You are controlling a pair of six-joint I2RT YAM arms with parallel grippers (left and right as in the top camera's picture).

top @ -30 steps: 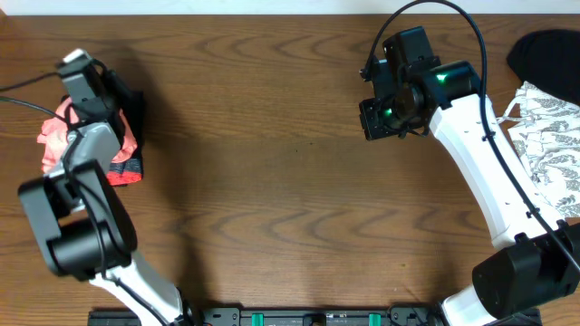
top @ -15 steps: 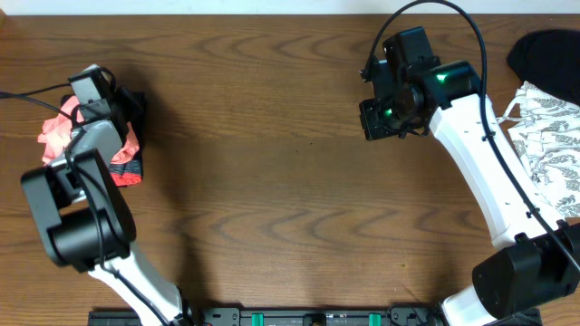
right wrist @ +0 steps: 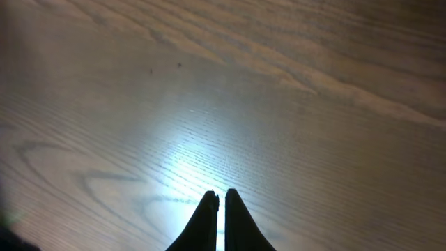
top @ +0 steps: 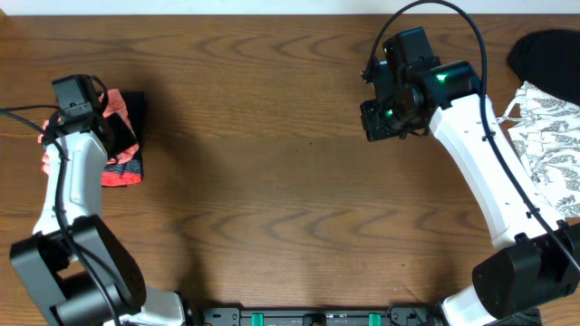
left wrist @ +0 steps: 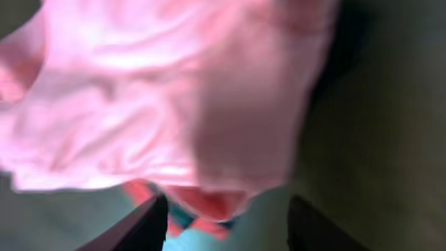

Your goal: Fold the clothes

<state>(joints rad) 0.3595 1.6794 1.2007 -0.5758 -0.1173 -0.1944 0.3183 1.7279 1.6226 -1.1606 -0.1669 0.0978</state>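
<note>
The salmon-pink garment (top: 49, 149) lies crumpled at the table's far left, on a black garment with a red-grey hem (top: 124, 173). My left gripper (top: 115, 138) hangs right over this pile. In the left wrist view the pink cloth (left wrist: 160, 90) fills the upper left and middle of the blurred frame. The left gripper (left wrist: 226, 223) has its jaws apart with nothing between them. My right gripper (top: 385, 118) is over bare wood at the upper right. Its fingers (right wrist: 209, 216) are pressed together and empty. A white floral garment (top: 548, 145) lies at the right edge.
Another black garment (top: 544, 50) lies at the far right corner, behind the floral one. The brown wooden table (top: 272, 163) runs between the two arms. The arm bases stand at the front edge.
My left arm has swung left, its elbow moving outward, and its wrist has shifted toward the front over the pink pile. The right arm has not moved.
</note>
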